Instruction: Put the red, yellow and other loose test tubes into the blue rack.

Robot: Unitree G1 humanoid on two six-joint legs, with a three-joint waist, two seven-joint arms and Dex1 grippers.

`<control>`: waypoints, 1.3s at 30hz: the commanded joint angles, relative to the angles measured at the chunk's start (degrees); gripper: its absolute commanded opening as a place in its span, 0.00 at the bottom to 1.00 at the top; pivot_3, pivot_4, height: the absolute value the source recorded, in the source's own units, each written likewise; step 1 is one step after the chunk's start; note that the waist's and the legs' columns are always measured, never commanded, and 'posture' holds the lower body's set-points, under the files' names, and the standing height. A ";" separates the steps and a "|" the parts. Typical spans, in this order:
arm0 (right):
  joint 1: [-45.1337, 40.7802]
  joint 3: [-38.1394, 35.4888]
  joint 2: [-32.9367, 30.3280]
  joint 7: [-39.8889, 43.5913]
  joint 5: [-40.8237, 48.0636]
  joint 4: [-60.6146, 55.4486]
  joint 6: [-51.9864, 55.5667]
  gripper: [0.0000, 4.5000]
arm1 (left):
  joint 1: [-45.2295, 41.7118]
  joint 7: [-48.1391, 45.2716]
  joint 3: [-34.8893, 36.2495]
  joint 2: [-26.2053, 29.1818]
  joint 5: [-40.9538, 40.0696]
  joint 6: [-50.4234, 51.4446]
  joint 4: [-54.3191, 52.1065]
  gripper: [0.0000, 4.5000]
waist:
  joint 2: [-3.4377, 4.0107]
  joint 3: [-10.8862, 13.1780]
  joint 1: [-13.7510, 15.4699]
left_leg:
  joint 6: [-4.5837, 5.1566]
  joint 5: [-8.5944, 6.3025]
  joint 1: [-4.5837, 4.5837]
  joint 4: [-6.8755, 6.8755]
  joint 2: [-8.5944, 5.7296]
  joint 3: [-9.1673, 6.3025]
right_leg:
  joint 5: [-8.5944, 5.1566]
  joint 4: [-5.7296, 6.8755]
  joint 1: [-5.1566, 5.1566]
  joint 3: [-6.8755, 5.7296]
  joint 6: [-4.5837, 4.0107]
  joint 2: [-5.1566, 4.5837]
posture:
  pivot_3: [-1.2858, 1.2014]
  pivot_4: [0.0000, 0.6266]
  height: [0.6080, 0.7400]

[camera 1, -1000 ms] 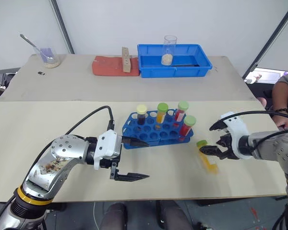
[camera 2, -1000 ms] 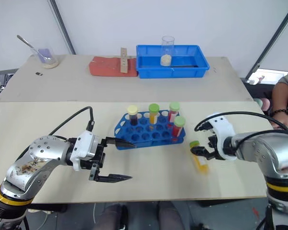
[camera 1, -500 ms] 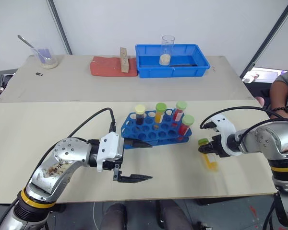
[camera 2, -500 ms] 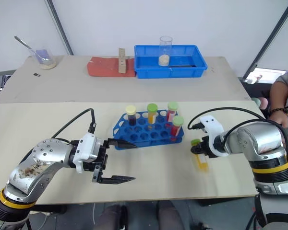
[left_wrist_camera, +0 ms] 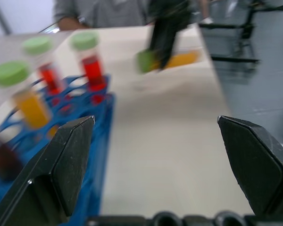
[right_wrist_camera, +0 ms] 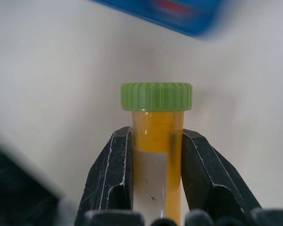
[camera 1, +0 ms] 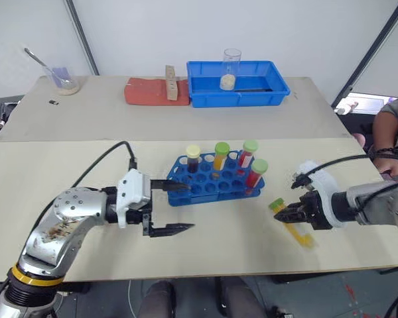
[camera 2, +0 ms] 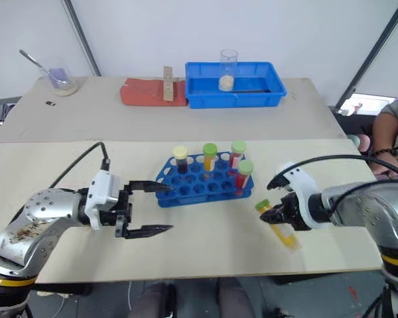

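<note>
While the left tool (camera 1: 171, 208) hangs at lower left of centre with its fingers spread wide and nothing between them, it points toward the near-left end of the blue rack (camera 1: 215, 179), probably ready to steady it. Rack sits mid-frame on the worktop (camera 1: 66, 172), four capped tubes upright along its far and right holes, most near holes empty, so room remains. Right of the rack, the right tool (camera 1: 286, 213) is clamped on the yellow tube (right_wrist_camera: 155, 146) just under its green cap, tube slanting toward the lower right. Gripping near the cap likely leaves the body free to slide into a hole
</note>
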 commanded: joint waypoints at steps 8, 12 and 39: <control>2.90 -2.47 27.07 -8.78 -0.11 -6.54 -23.60 0.23 | 0.22 -0.91 5.36 2.85 -0.04 -2.06 2.27 1.00 | -0.02 0.01 0.27 | -0.01 0.00 -0.09 0.04 -0.03 0.01 | -0.02 -0.04 -0.02 -0.01 -0.07 -0.06 | 0.52 0.24 1.00; 3.53 1.03 33.33 -13.13 -9.21 -3.73 -35.23 0.22 | 0.30 -1.08 5.12 2.74 -0.47 -1.99 1.89 1.00 | -0.02 0.01 0.15 | -0.01 0.00 -0.13 0.03 -0.03 0.03 | 0.00 -0.06 -0.06 -0.02 -0.04 -0.07 | 0.52 0.24 1.00; 12.57 15.74 44.67 -16.22 -43.63 12.29 -80.92 0.22 | -1.23 2.71 1.51 -0.79 -2.09 1.58 -3.04 1.00 | -0.01 0.01 0.06 | -0.02 0.00 0.00 -0.01 -0.01 0.04 | -0.05 0.11 -0.05 -0.04 -0.23 -0.05 | 0.52 0.24 1.00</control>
